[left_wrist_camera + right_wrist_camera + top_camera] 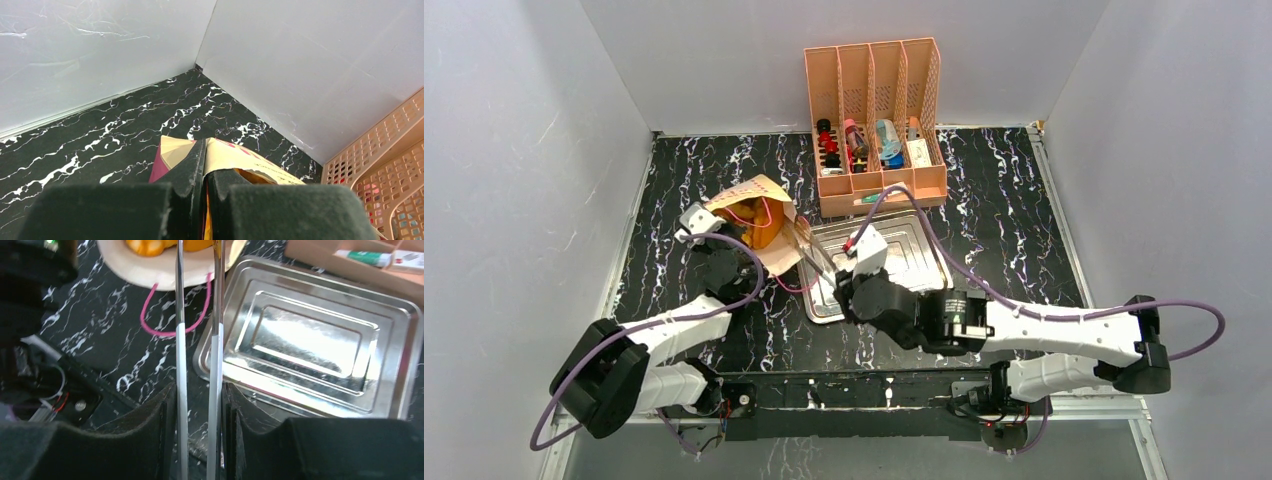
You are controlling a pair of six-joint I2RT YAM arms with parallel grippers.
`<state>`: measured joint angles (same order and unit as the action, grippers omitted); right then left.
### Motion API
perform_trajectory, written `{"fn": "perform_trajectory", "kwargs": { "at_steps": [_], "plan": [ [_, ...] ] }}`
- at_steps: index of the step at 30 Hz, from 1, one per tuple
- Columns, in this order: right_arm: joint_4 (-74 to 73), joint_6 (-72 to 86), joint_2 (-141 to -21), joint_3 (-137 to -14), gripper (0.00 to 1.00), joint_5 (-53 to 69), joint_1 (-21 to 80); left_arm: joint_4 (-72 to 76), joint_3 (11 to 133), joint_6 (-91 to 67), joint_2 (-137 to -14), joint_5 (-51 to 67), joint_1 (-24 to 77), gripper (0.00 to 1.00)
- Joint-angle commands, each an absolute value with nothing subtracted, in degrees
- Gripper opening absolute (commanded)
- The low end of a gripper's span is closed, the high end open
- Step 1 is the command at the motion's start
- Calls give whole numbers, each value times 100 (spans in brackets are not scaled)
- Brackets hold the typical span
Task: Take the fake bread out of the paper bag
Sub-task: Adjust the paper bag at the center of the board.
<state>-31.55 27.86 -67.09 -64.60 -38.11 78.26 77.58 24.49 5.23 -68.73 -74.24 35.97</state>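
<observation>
Reach-in step: left fingers (192, 170) pinch the rim of the cream-tan paper bag (774, 250) held open over the black marbled worktop (1024, 200), right fingers (155, 425) clamp slim metal tongs (179, 315) over the orange fake bread (145, 246) inside, so next probably squeeze and withdraw.

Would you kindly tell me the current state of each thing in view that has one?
paper bag: tilted, mouth open toward the tray, rim pinched.
fake bread: inside the bag.
left pincer: shut on the paper bag's rim.
right pincer: shut on the tongs.
tongs: arms apart, tips at the bag's mouth.
metal tray: flat, no bread on it.
organizer: upright, slots holding small items.
</observation>
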Motion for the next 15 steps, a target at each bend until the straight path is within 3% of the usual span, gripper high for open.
{"fn": "perform_trajectory", "kwargs": {
  "at_steps": [1, 6, 12, 15],
  "plan": [
    [-3123, 3488, -6855, -6437, 31, -4261, 8424, 7524, 2500, 37, -6567, -7576, 3668, 0],
    [-3240, 4138, -7335, -6539, 31, -4526, 9114, 6442, 2346, -711, -6046, -7482, 3725, 0],
    [-3032, 4254, -8137, -7092, 37, -4836, 8929, 5297, 2030, -1586, -5409, -7218, 3808, 0],
    [-2611, 4201, -8273, -7209, 37, -4271, 8448, 5335, 1790, -1587, -5285, -7188, 3891, 0]
  ]
}}
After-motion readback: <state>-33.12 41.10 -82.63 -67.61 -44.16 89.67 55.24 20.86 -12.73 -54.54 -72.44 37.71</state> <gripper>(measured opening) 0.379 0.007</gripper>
